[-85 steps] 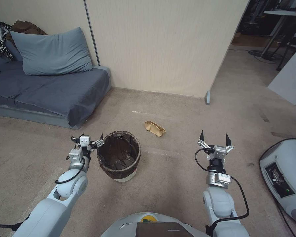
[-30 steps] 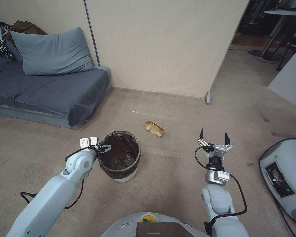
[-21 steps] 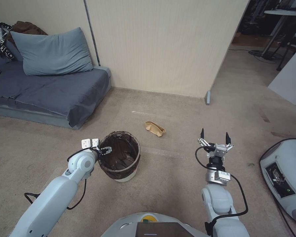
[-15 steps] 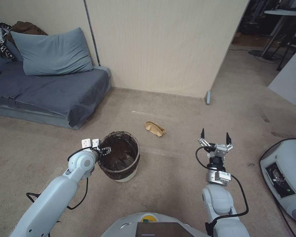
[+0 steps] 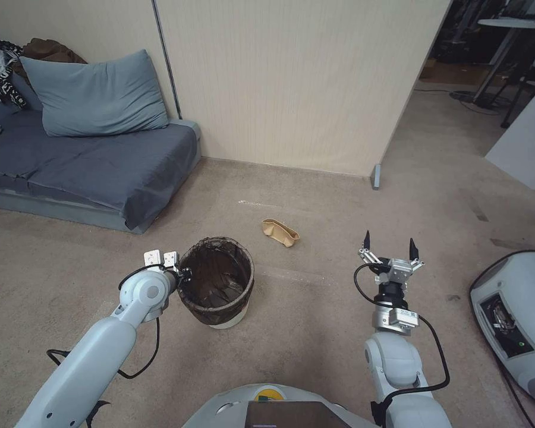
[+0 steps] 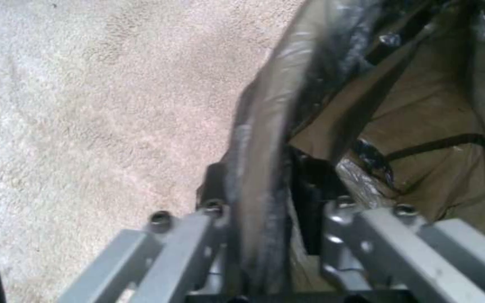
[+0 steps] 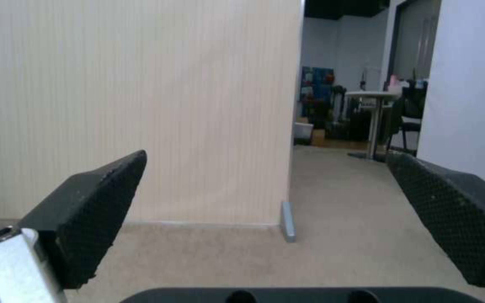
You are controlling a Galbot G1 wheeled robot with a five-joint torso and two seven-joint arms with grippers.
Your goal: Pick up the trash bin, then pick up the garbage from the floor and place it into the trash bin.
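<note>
Bin pickup is the step in hand. At the left, the left gripper (image 5: 184, 274) is clamped across the near-left rim of the small round white plastic trash bin with its dark liner (image 5: 215, 282), one finger outside and one inside; the bin stands on the carpet. Beyond it lies a tan paper scrap (image 5: 280, 232). At the right, the right gripper (image 5: 389, 245) is held spread, idle. A straight, level lift is judged next.
</note>
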